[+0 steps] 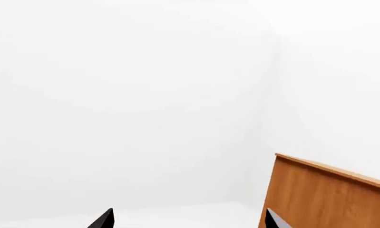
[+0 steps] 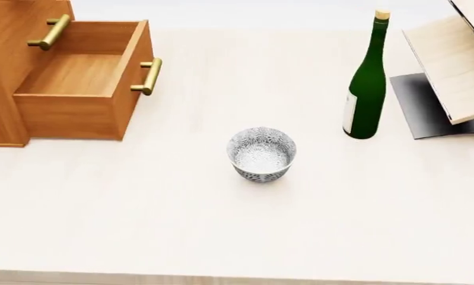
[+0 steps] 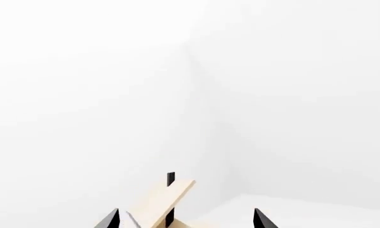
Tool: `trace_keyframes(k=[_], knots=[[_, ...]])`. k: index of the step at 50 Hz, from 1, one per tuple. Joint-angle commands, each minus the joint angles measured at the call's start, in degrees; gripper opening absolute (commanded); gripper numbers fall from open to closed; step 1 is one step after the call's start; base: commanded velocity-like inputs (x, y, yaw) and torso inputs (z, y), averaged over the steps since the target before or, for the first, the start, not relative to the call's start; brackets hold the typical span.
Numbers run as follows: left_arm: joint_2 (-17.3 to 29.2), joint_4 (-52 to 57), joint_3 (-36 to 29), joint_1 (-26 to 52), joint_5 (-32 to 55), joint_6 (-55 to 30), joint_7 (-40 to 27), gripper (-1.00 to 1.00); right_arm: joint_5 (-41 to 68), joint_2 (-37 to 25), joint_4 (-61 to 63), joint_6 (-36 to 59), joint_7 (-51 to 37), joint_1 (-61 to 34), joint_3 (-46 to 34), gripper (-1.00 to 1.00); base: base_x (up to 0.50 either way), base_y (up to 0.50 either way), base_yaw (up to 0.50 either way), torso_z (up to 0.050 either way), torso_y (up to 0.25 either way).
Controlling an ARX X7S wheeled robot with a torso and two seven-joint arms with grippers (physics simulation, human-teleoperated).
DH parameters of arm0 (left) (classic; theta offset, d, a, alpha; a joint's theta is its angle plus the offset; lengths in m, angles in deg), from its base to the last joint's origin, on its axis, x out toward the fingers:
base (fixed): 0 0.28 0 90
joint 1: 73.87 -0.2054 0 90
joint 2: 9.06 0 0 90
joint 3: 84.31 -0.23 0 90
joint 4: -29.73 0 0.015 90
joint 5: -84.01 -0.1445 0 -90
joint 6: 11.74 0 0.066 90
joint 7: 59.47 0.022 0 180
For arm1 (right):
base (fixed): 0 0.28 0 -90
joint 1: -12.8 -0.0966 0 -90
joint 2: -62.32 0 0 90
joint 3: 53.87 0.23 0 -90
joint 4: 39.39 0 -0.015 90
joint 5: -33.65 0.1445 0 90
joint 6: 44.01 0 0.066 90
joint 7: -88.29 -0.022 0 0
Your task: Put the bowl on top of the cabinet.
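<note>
The bowl [image 2: 261, 155], small, round and densely patterned in dark blue on white, stands upright in the middle of the pale table [image 2: 220, 225] in the head view. The orange-brown cabinet [image 2: 7, 71] stands at the far left with one drawer [image 2: 82, 89] pulled out; its brass bar handles show. Its top is out of the head view. A corner of the cabinet [image 1: 323, 194] shows in the left wrist view. Neither arm shows in the head view. My left gripper [image 1: 188, 219] is open, empty. My right gripper [image 3: 185, 220] is open too, empty.
A tall green bottle [image 2: 366, 83] stands right of the bowl. Pale tilted wooden boards [image 2: 458, 65] on a dark stand [image 2: 419, 107] sit at the far right; a pale tilted wooden board [image 3: 161, 204] shows in the right wrist view.
</note>
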Motion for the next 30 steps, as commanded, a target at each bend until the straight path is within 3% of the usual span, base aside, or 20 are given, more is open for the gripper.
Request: trace_keyframes(k=[1,30], knots=[[-0.32,-0.60,1.20,-0.25,0.66,0.92,0.22,1.00,0.44,1.12,-0.75,-1.54,1.64,0.30,0.66,1.00,0.00,0.50,0.00,0.000,0.000],[0.03,-1.35,-0.53,-1.22,-1.12,-0.10,-0.45,1.00,-0.37,1.80,-0.98,-2.30,2.76,1.00,-1.20,1.00,0.00,0.50,0.00,0.000,0.000]])
